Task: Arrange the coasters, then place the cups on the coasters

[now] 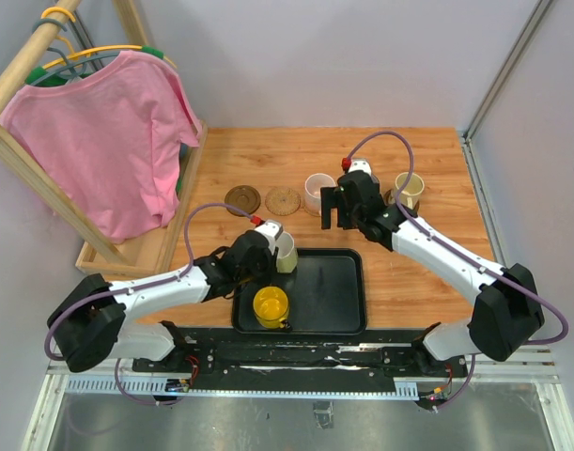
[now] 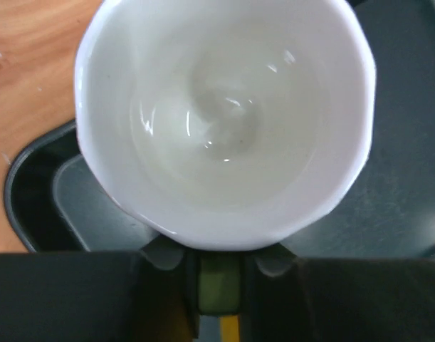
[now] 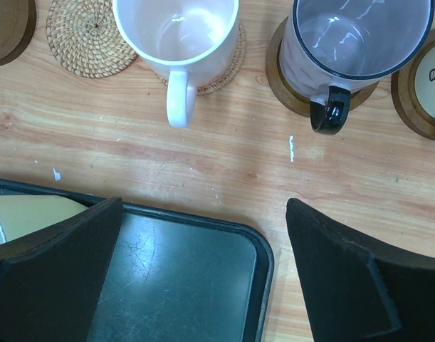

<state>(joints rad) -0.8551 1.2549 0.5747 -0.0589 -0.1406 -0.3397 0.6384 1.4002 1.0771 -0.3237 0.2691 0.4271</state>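
My left gripper (image 1: pixel 272 252) (image 2: pixel 218 263) is shut on the handle of a cream cup (image 1: pixel 286 252) (image 2: pixel 224 121) at the far left corner of the black tray (image 1: pixel 343 310). A yellow cup (image 1: pixel 271 306) stands in the tray's near left. A dark coaster (image 1: pixel 241 199) and a tan woven coaster (image 1: pixel 283 200) lie bare. The white cup (image 3: pixel 178 32) and the greyish purple cup (image 3: pixel 356 39) each sit on a coaster. Another pale cup (image 1: pixel 409 191) sits on a coaster at the right. My right gripper (image 1: pixel 338 209) (image 3: pixel 203 206) hangs open over the tray's far edge, holding nothing.
A wooden rack (image 1: pixel 127 254) with a pink shirt (image 1: pixel 99 141) on a hanger stands along the left side of the table. Grey walls close the back and the right side. The right half of the tray (image 3: pixel 189 278) holds nothing.
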